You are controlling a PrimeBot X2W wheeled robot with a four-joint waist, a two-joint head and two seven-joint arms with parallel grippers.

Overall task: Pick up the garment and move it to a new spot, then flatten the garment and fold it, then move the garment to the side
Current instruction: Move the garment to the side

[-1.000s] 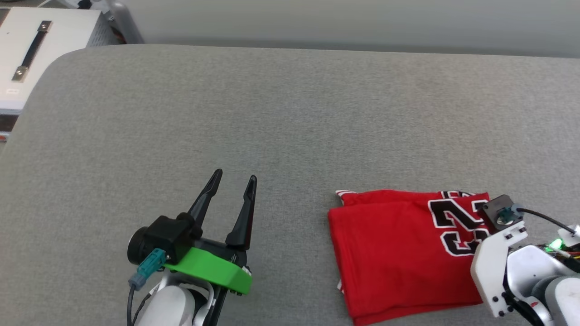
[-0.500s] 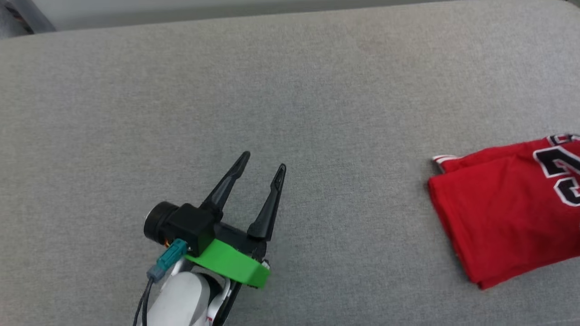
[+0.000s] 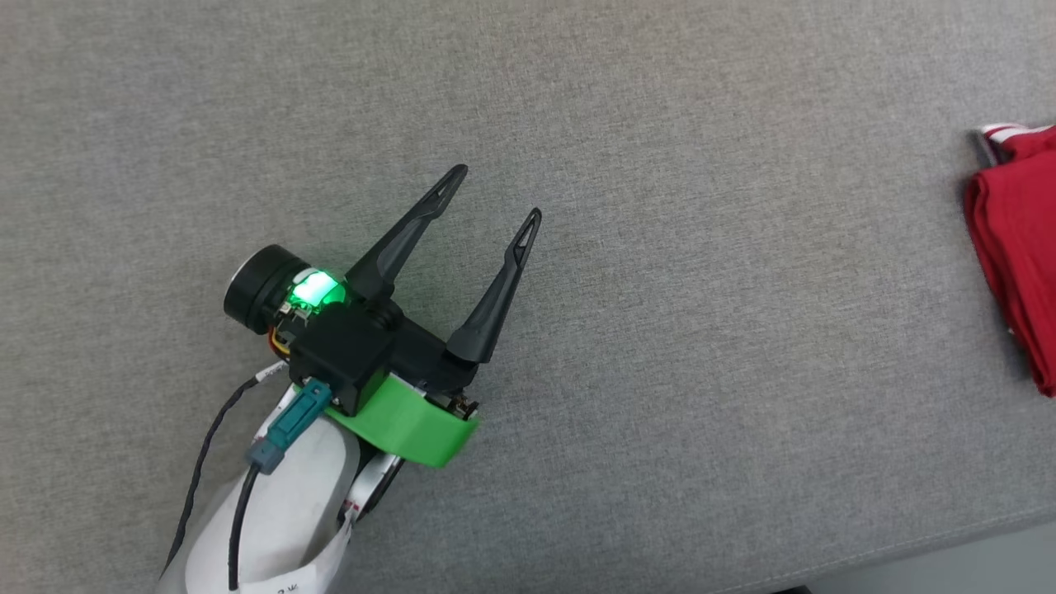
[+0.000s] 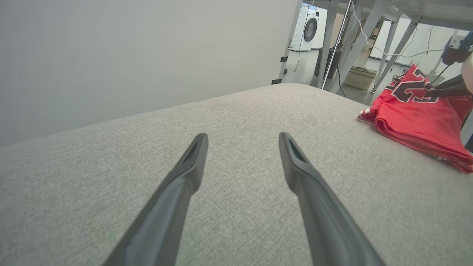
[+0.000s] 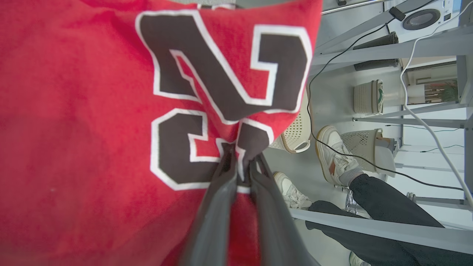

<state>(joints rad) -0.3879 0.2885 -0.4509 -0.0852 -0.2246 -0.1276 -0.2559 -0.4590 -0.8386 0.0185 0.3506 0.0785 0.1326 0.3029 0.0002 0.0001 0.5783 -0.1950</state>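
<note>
My right gripper (image 5: 242,159) clamped the garment (image 5: 92,147) at its print, a person's shoe (image 5: 334,155) beyond; my left gripper (image 3: 497,191) stood spread wide.

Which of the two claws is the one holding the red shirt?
The right gripper: it pinches the garment at its black number, while the left gripper stands open above the grey surface.

The left end effector (image 4: 242,136) has its two dark fingers wide apart above the grey fabric counter (image 4: 111,166). At the far right lies the folded red garment (image 4: 414,114), its printed edge pinched by the right end effector (image 4: 428,93). Behind stand a washing machine (image 4: 308,29) and a basket (image 4: 360,77).
</note>
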